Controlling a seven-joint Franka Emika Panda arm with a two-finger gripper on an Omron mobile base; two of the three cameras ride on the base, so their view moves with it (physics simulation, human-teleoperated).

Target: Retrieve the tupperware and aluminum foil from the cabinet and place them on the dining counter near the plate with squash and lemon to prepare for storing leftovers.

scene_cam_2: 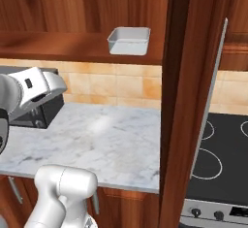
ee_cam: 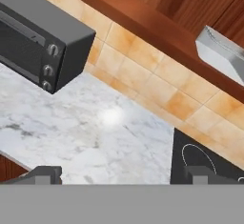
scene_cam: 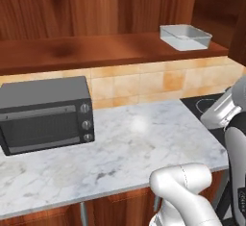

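Gripper (ee_cam: 121, 174) spread wide, empty, low over marble worktop (scene_cam: 120, 153). Tupperware (scene_cam: 185, 36) high on cabinet shelf (scene_cam: 86, 52); upward reach risks striking shelf edge, nudging container deeper.

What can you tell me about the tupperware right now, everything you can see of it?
The tupperware is a shallow, pale grey-white rectangular container that looks like translucent plastic, with a thin rim, rounded corners and no lid. It appears empty. It sits upright and flat on the plank shelf of the cabinet, near the shelf's right end and front edge, above the tiled wall. Only the shelf touches it.
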